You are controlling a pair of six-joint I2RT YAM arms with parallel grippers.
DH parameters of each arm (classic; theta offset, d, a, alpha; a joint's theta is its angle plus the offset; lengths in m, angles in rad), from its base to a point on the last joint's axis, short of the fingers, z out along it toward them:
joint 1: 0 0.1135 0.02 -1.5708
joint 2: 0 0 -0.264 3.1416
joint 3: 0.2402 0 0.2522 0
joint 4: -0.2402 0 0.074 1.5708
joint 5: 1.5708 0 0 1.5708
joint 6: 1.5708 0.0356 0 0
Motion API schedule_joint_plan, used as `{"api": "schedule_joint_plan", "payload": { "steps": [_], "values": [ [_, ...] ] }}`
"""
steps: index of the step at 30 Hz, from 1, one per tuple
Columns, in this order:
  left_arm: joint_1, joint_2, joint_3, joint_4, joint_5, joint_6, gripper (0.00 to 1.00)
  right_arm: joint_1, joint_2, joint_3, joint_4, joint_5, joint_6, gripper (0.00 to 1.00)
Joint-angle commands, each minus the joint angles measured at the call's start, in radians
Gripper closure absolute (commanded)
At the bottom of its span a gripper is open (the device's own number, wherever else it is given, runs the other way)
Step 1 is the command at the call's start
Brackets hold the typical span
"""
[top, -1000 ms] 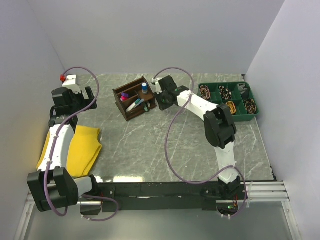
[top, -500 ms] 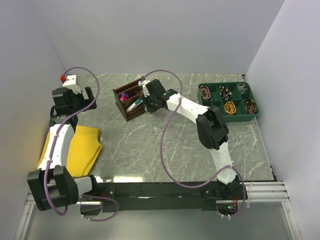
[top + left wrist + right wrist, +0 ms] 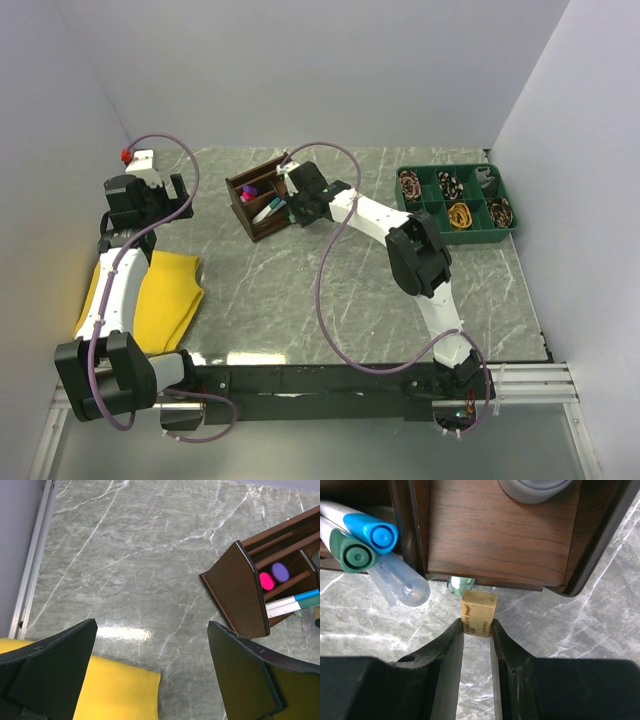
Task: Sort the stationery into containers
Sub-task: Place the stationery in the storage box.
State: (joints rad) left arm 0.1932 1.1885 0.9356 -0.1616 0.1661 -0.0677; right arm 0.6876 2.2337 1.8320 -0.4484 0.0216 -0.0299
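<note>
Against the outer wall of the wooden organiser (image 3: 495,535), the right gripper (image 3: 477,630) pinches a tan eraser (image 3: 479,613) just outside the box, pens (image 3: 374,534) already lying inside. A clean drop likely means lifting above the rim and centring over a compartment first. The left gripper (image 3: 151,630) hangs wide open near a yellow cloth (image 3: 120,690).

My left arm (image 3: 115,290) folded up along the left edge of the top view, left gripper (image 3: 151,630) spread wide and holding nothing, my right arm (image 3: 420,255) reaching to upper centre with elbow bent, right gripper (image 3: 478,627) pinched on a tan eraser (image 3: 479,611) between its fingertips
</note>
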Motion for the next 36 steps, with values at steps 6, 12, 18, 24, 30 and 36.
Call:
{"api": "schedule_joint_plan", "payload": {
  "steps": [6, 12, 18, 24, 30, 36],
  "values": [
    [0.005, -0.009, 0.006, 0.039, -0.002, 0.000, 0.01, 0.027, 0.035, 0.087, 0.073, 0.057, 0.010, 0.97],
    [0.005, -0.010, 0.002, 0.037, -0.004, -0.001, 0.00, 0.036, 0.066, 0.133, 0.099, 0.098, 0.008, 0.98],
    [0.005, -0.003, 0.011, 0.036, -0.002, 0.000, 0.00, 0.041, 0.081, 0.145, 0.109, 0.113, 0.007, 0.97],
    [0.005, 0.002, 0.005, 0.039, 0.001, -0.003, 0.01, 0.052, 0.087, 0.147, 0.119, 0.143, 0.008, 0.84],
    [0.006, 0.002, 0.005, 0.039, 0.010, -0.007, 0.00, 0.059, 0.092, 0.145, 0.125, 0.164, 0.002, 0.68],
    [0.005, 0.002, 0.002, 0.045, 0.016, -0.011, 0.01, 0.067, 0.078, 0.130, 0.125, 0.178, 0.001, 0.54]
  ]
}}
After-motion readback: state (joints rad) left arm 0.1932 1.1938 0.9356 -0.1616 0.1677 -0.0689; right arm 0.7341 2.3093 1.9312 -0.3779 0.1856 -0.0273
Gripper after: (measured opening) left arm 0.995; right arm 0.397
